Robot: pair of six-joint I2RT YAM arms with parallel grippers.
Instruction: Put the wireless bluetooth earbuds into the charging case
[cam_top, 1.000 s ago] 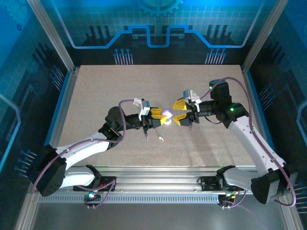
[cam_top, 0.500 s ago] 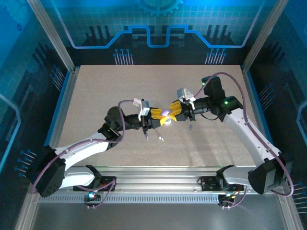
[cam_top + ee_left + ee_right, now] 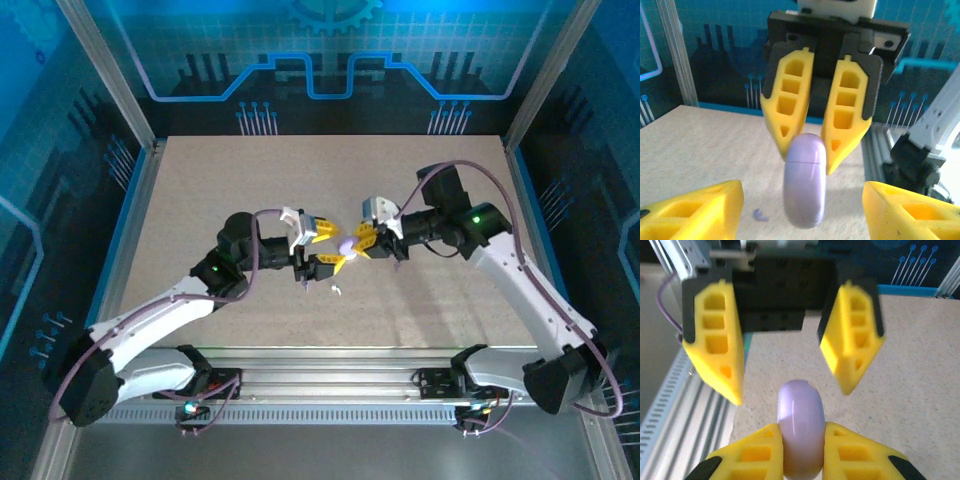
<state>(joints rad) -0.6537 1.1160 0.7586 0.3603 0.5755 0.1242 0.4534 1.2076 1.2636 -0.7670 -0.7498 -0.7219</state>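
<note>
The lavender charging case was up off the table, right in the middle of the action, and the right gripper had it. Its two yellow fingers were pinched tight on either flank of the case. The pebble stood on edge between them, with its rounded end poking out past the tips.

Facing it from the other side of the case was the left gripper, and that one was spread wide. One yellow finger sat off to each side of the case with clear air between, touching nothing. From the left wrist camera I could see the case hanging from the opposite gripper's tips, dead centre between the left arm's own open fingers.

In the overhead view both arms reached in toward the case from opposite sides, their fingertips nearly meeting around it.

Down on the tabletop, just nearer the arm bases than the case, lay a tiny white speck, an earbud by the look of it, apart from both grippers. The left wrist camera also caught a small lavender speck on the table, below the case and to its left. Whether that was the same piece I could not tell. I could make out that the case was closed.
</note>
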